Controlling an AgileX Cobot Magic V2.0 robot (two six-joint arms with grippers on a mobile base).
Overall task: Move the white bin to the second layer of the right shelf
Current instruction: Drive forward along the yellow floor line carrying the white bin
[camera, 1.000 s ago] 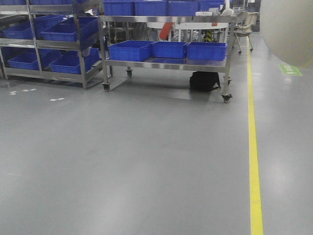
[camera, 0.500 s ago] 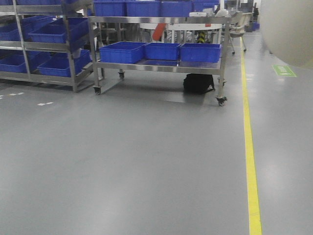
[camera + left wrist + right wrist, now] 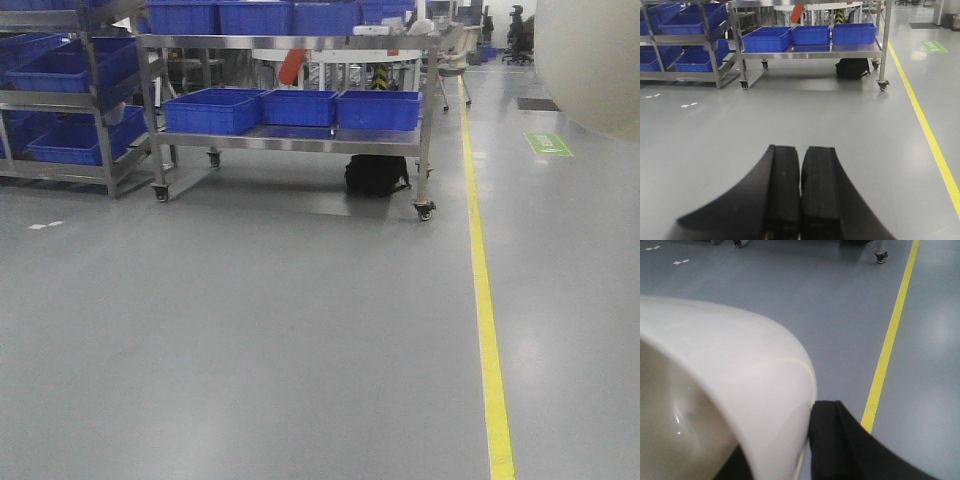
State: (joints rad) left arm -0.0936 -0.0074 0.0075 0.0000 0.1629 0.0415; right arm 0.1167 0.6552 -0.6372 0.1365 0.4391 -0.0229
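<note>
White bin (image 3: 735, 375): rim clamped in right gripper (image 3: 785, 450), held over open grey floor (image 3: 250, 330) near the yellow line (image 3: 485, 330). Left gripper (image 3: 800, 165): fingers pressed together, empty. Steel trolley (image 3: 290, 143) with blue crates (image 3: 300, 105): left of the line.

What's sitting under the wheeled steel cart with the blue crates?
A black bag rests on the floor beneath the lower shelf of the cart, near a front caster. Shadow and the bag hide whatever lies farther back.

In the front view the wheeled stainless steel cart (image 3: 290, 42) of blue rectangular plastic crates (image 3: 300, 106) has slid leftward, along with the yellow painted floor line (image 3: 484, 300) and green floor sign (image 3: 547, 143). A dark floor mat (image 3: 537, 103) and black office chair (image 3: 517, 35) have appeared upper right.
</note>
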